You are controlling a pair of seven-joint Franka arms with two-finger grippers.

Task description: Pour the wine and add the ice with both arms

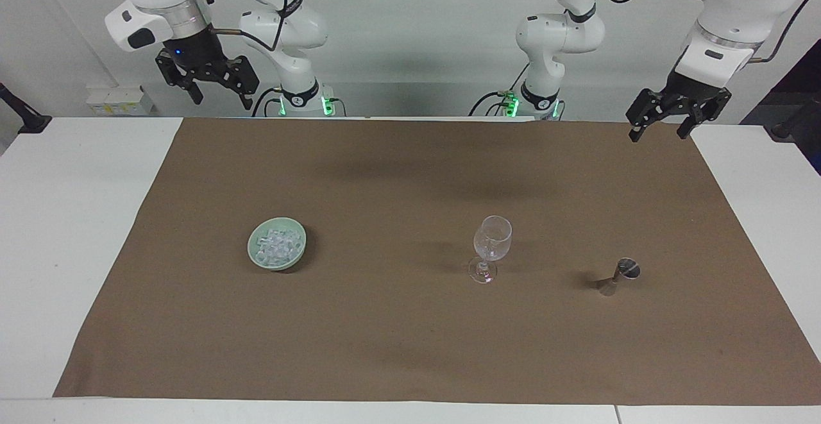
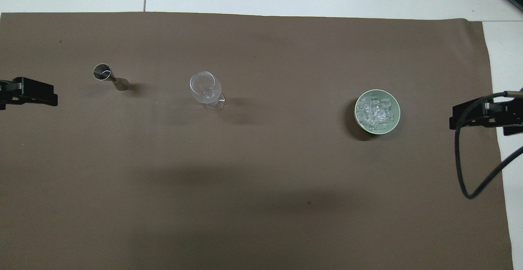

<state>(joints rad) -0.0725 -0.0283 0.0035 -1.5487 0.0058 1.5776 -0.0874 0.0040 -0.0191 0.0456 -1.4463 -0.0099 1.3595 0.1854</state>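
Ice (image 1: 278,245): heap of clear cubes, all in the green bowl (image 1: 255,251), none outside it as far as I can see; bowl sits on the brown cloth (image 1: 397,347) toward the right arm's end of the table.
Wine glass (image 1: 492,238): upright, mid-cloth, looks empty, no liquid and no cube visible in it; well apart from the bowl.
Jigger (image 1: 617,276): small metal measuring cup, upright, toward the left arm's end, beside the glass but not touching; whether it holds wine, cannot tell.
Left gripper (image 1: 660,126): raised over the cloth's side edge at its own end, jaws apart, holding nothing.
Right gripper (image 1: 220,95): raised by the cloth's edge at its own base, jaws apart, holding nothing.
Done: nothing, judging by the layout; all three items untouched, both arms waiting.
Left to do: everything. Probably left arm takes the jigger and tips it into the glass; right arm picks ice from the bowl and drops it in the glass.
Progress: start of task.
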